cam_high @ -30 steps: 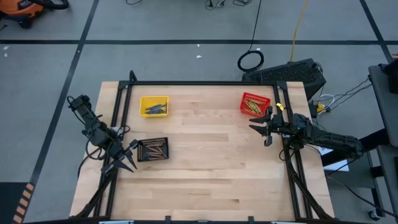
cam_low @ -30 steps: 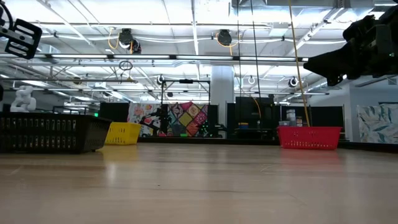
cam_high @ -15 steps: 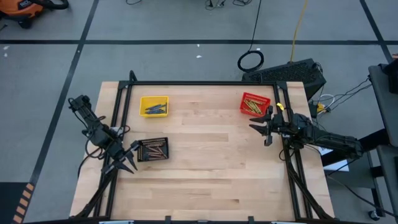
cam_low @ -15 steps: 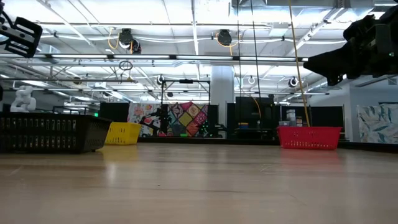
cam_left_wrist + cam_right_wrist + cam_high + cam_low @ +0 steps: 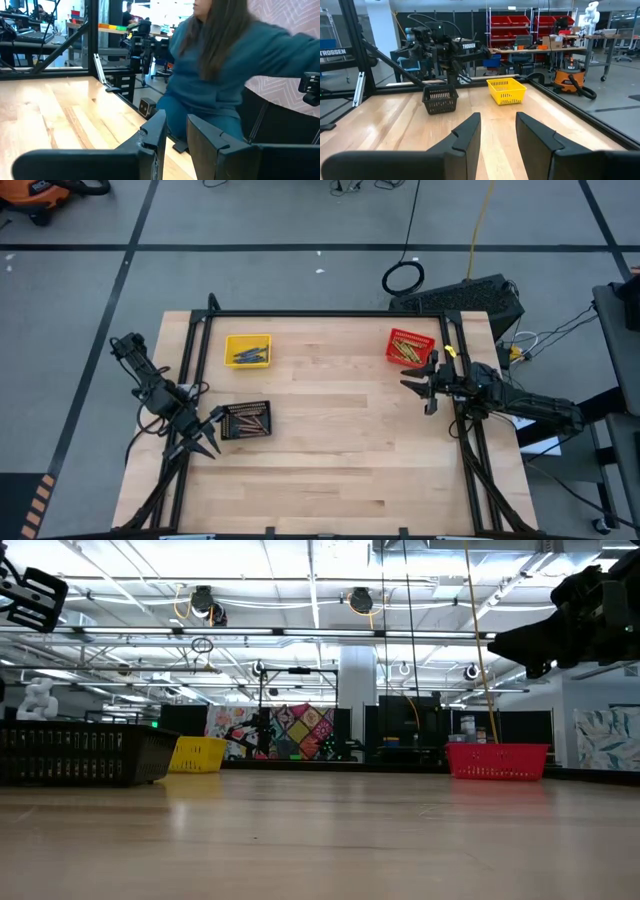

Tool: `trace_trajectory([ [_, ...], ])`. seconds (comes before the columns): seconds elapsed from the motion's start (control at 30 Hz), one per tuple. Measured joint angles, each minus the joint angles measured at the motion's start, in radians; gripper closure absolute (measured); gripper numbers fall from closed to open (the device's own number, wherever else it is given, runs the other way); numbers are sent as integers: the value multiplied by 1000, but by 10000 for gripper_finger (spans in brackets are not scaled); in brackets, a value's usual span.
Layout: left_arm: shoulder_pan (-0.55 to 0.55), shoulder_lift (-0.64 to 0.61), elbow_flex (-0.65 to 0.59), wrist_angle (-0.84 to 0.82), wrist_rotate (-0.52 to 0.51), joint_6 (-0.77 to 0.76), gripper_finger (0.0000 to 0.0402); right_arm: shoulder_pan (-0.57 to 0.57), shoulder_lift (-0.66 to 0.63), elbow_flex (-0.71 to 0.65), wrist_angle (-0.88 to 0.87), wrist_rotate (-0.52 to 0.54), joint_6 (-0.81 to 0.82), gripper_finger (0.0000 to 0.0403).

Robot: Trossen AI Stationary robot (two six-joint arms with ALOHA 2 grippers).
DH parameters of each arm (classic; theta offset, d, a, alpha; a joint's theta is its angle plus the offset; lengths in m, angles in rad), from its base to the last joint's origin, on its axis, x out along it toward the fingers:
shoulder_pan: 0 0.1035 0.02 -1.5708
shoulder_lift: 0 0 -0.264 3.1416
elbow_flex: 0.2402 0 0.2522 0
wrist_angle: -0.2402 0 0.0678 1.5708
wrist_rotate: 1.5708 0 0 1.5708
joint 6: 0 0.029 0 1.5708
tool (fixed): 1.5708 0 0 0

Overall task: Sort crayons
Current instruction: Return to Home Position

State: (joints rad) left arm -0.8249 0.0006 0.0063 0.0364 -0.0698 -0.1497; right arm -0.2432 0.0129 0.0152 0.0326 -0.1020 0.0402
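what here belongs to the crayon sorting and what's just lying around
Job: blue crayons in yellow basket; green crayons in red basket; brown crayons in black basket; left gripper by black basket, right gripper by red basket, both open.
Lying about: cable coil and black case on the floor.

Dark jointed arms (image 5: 540,408), black angular fingers (image 5: 466,134)

Crayons (image 5: 250,357) in rear-left basket (image 5: 230,340), rear-right basket (image 5: 393,338), nearer left-side basket (image 5: 224,421), on table (image 5: 340,450)

Black mesh basket (image 5: 80,755) is seen at left on table (image 5: 320,840), yellow basket (image 5: 197,754) just beyond it, red basket (image 5: 497,761) well apart at right. Crayons are hidden by mesh. Left arm (image 5: 35,600) is held top-left, right arm (image 5: 580,615) top-right.
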Motion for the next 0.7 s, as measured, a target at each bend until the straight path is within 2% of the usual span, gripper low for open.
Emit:
trace_trajectory([
  [0.47, 0, 0, 0, 0, 2, 0, 322, 3, 83, 0, 0, 0, 0, 292],
  [0.7, 0, 0, -1, 0, 2, 0, 322, 40, -6, 0, 0, 0, 0, 292],
])
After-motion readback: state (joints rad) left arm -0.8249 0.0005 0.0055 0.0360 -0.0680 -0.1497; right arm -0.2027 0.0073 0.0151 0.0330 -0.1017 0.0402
